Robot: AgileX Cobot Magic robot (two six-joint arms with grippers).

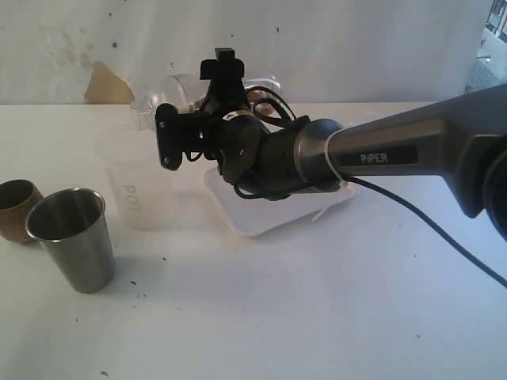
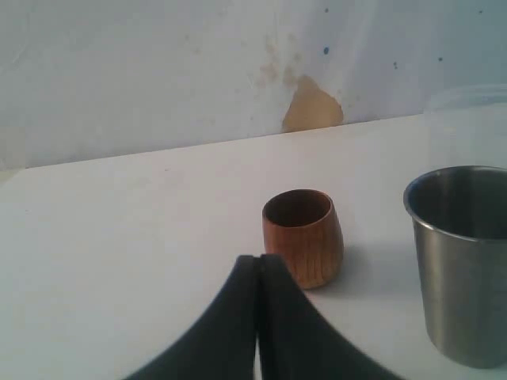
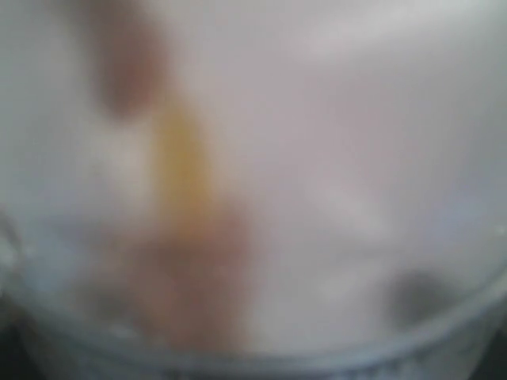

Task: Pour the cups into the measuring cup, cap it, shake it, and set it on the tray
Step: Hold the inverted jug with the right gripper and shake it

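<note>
Where the right arm (image 1: pixel 396 146) reaches across the white table (image 1: pixel 317 317), we see the right gripper (image 1: pixel 184 127) with its jaws spread wide. They clasp the measuring cup (image 1: pixel 176 87), which lies tipped onto its side between them, clear of the table. That wrist's view gives us only a close blur of clear plastic. The tray (image 1: pixel 261 226) lies below and behind those jaws, under the wrist. The frosted cup (image 1: pixel 131 194) stands upright beneath them. The left gripper (image 2: pixel 258 265) has its jaws pressed together on nothing. The steel tumbler (image 2: pixel 463 261) stands ahead of them, off to one side. The brown cup (image 2: pixel 303 236) stands just ahead, untouched.
</note>
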